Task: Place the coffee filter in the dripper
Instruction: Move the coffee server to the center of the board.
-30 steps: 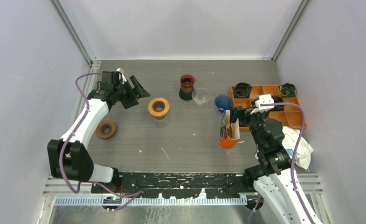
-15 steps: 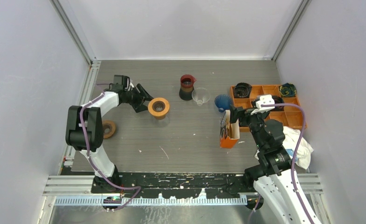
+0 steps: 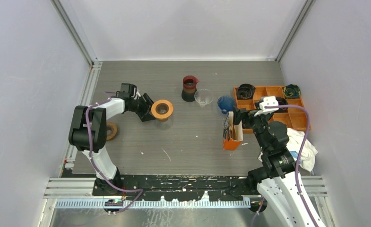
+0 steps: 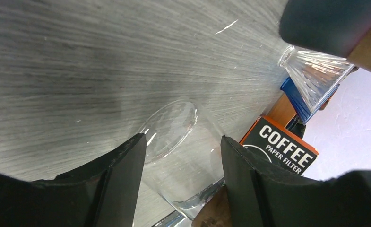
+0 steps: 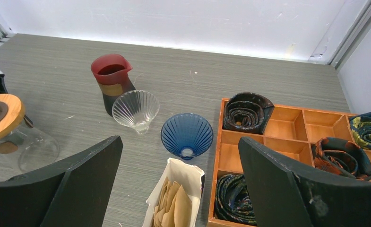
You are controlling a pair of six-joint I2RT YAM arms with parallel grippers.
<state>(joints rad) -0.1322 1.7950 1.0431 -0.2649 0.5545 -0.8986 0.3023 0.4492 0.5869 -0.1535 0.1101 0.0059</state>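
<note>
- Brown paper filters stand on edge in an open box at the right of the table, directly below the right gripper. None is in a dripper yet.
- That gripper's jaws gape as wide as they go and hold nothing.
- As I judge it, the step is to pick one filter. The jaws should narrow first, since at this spread they would straddle the whole box. One finger should then slip in behind the front sheet and pinch only its top edge, so that a single filter lifts.
- Two cones wait just beyond the box, mouths up and close together: a clear dripper and a blue dripper. Which one is meant I cannot tell.
- Left of centre, the left gripper has its jaws partly drawn in on either side of a glass carafe with a wooden collar. Whether they press the glass I cannot tell. Smooth glass probably slips, so any hold needs to be square and low.
- The surface is grey wood-grain board with pale scuffs. A red jug stands far centre, and a wooden tray of rolled ties sits at the right. A white cloth lies near right, and a brown ring lies at the left.
- Pale walls close three sides, with metal posts in the far corners.
</note>
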